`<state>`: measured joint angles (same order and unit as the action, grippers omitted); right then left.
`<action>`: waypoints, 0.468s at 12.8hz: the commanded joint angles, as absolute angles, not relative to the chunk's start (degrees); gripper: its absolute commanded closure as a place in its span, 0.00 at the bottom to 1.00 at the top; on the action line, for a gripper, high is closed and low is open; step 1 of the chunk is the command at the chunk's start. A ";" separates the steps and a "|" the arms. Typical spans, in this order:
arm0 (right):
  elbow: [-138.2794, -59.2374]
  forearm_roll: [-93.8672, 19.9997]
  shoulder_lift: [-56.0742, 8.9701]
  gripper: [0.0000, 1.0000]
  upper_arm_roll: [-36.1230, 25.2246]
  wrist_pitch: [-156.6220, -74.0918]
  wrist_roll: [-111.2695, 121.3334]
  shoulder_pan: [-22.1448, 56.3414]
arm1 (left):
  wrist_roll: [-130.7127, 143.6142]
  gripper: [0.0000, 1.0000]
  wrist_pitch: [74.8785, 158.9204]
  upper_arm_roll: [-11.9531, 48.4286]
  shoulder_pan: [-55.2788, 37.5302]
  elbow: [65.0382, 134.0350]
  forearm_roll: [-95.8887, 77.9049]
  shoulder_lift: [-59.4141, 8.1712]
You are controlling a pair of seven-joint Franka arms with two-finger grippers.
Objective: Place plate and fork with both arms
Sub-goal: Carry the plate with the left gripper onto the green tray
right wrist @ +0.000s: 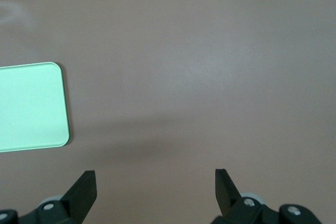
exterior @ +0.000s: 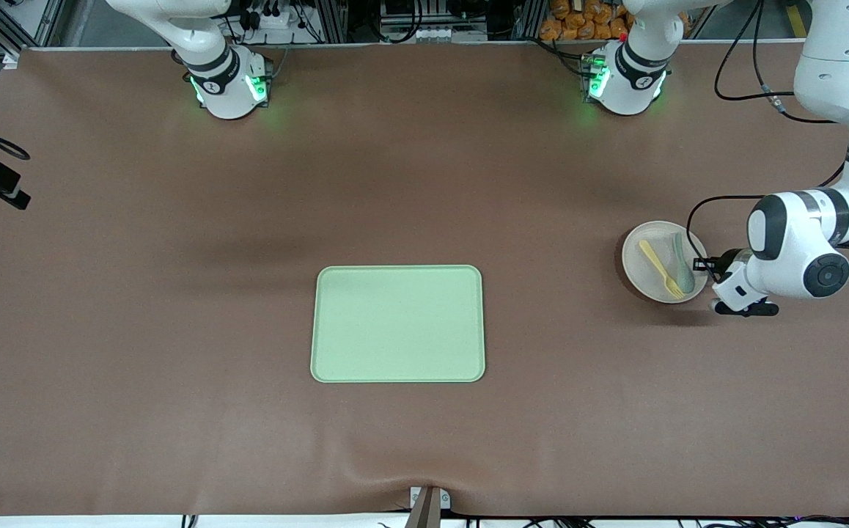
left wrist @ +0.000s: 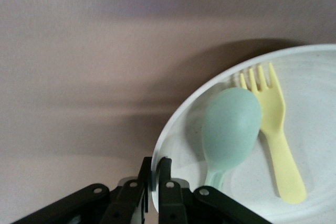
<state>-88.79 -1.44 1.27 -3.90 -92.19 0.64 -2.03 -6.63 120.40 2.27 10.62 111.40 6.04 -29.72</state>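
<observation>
The left arm is reaching down low with its forearm lying nearly level at the left arm's end of the counter, and the left gripper (left wrist: pixel 155 178) is pinching the rim of the plate (exterior: pixel 652 275) with its jaws closed narrowly on it. The plate seems to be sitting flat on the counter (exterior: pixel 175 330) near that end's edge, carrying the fork (exterior: pixel 660 268) and a spoon (exterior: pixel 682 262) side by side. The right arm is waiting high, the right gripper (right wrist: pixel 156 192) hanging with jaws spread wide and empty above bare counter beside the tray (exterior: pixel 397 323).
</observation>
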 commanded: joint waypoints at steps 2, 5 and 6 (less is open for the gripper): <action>-88.86 -1.58 1.58 0.00 -3.34 -91.85 0.97 -2.99 | -6.33 1.00 118.75 3.34 10.37 105.74 0.54 -30.41; -88.86 -1.58 1.58 0.00 -3.34 -91.76 0.97 -2.99 | -6.42 1.00 118.22 5.35 10.55 102.32 -3.68 -30.41; -88.86 -1.58 1.58 0.00 -3.34 -91.84 0.97 -2.99 | -6.42 1.00 117.52 6.32 10.46 100.65 -5.17 -30.50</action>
